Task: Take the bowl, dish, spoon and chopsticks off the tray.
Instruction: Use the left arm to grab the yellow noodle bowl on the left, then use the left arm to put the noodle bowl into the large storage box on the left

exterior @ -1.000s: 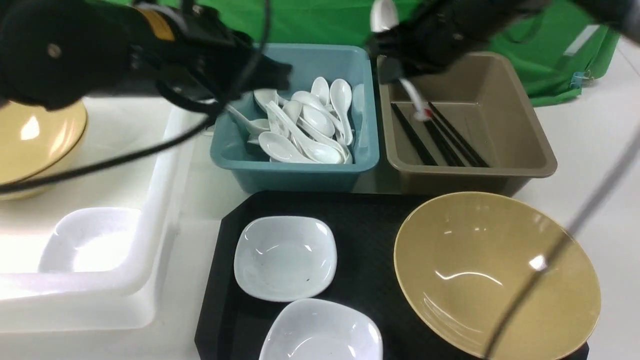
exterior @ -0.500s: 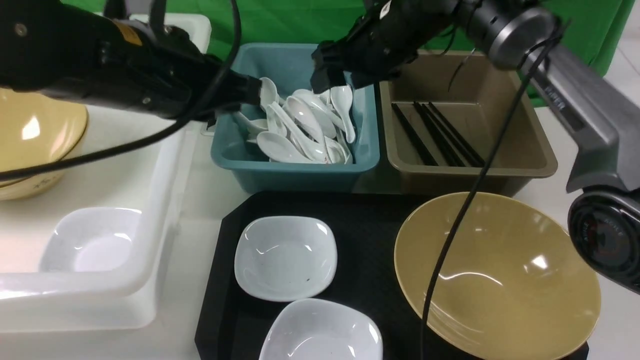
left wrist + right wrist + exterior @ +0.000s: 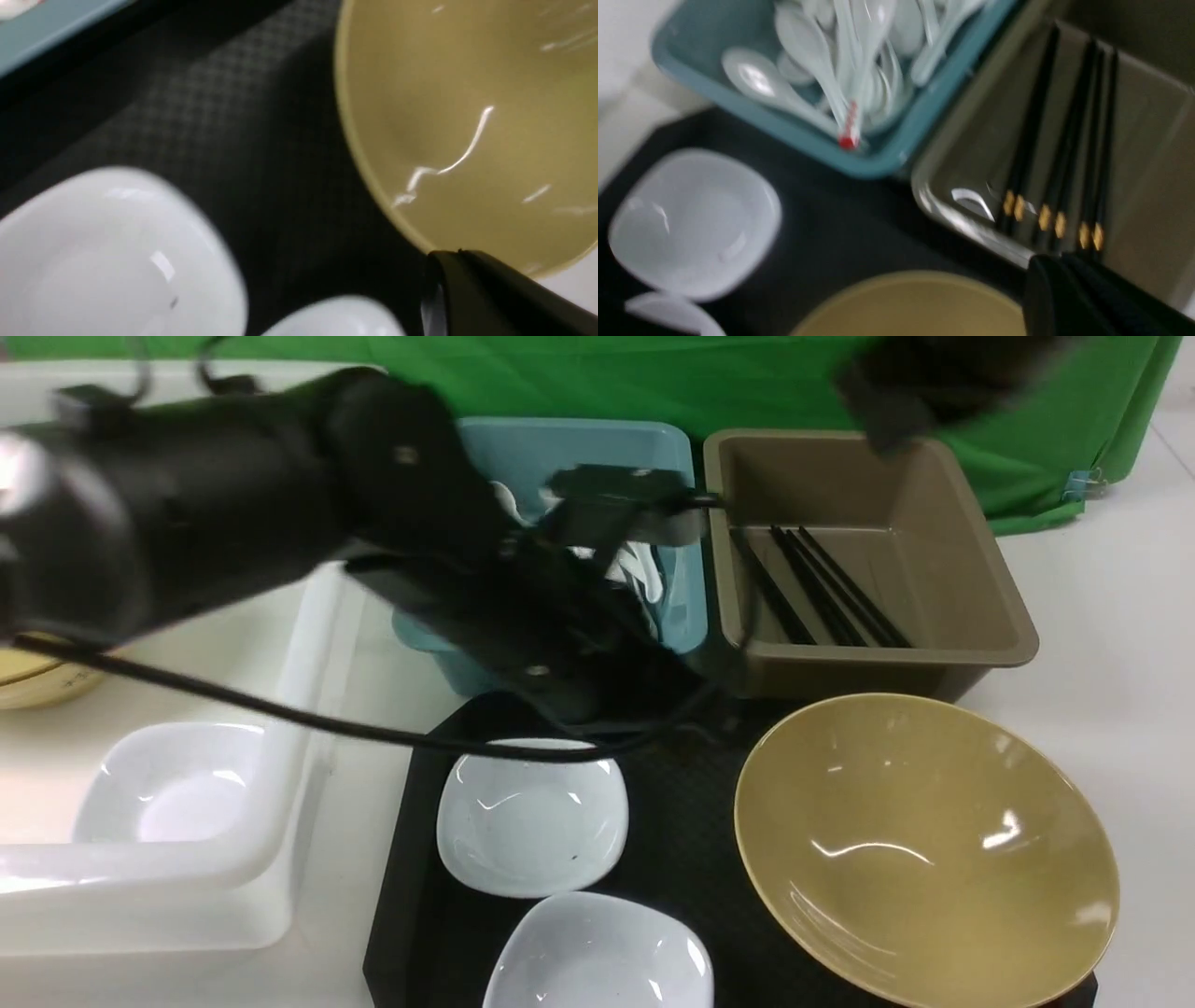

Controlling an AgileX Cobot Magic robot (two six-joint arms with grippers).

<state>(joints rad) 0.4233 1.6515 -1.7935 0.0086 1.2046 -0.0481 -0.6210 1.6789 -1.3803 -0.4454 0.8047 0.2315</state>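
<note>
The mustard-yellow bowl [image 3: 924, 849] sits on the right of the black tray [image 3: 411, 896], beside two white dishes [image 3: 532, 817] [image 3: 597, 952]. My left arm [image 3: 523, 616] reaches blurred across the tray's far edge. Its left gripper [image 3: 460, 254] is shut and empty, hovering by the bowl [image 3: 467, 116] rim above the tray [image 3: 233, 116]. The red-tipped spoon [image 3: 850, 126] lies in the teal tub [image 3: 878, 163]. The chopsticks [image 3: 1045, 163] lie in the brown tub [image 3: 1148, 186]. My right gripper [image 3: 1059, 261] is shut with nothing in it, above that tub's far edge.
The teal tub [image 3: 681, 607] holds several white spoons and the brown tub [image 3: 980, 616] several black chopsticks, both just behind the tray. A white bin [image 3: 289, 728] at left holds a white dish [image 3: 168, 793] and another yellow bowl [image 3: 37, 677]. A green cloth hangs behind.
The right gripper carried the spoon from over the brown tub to the teal tub, let it go there, then pulled back right. The left arm swung from the teal tub down to the tray.
</note>
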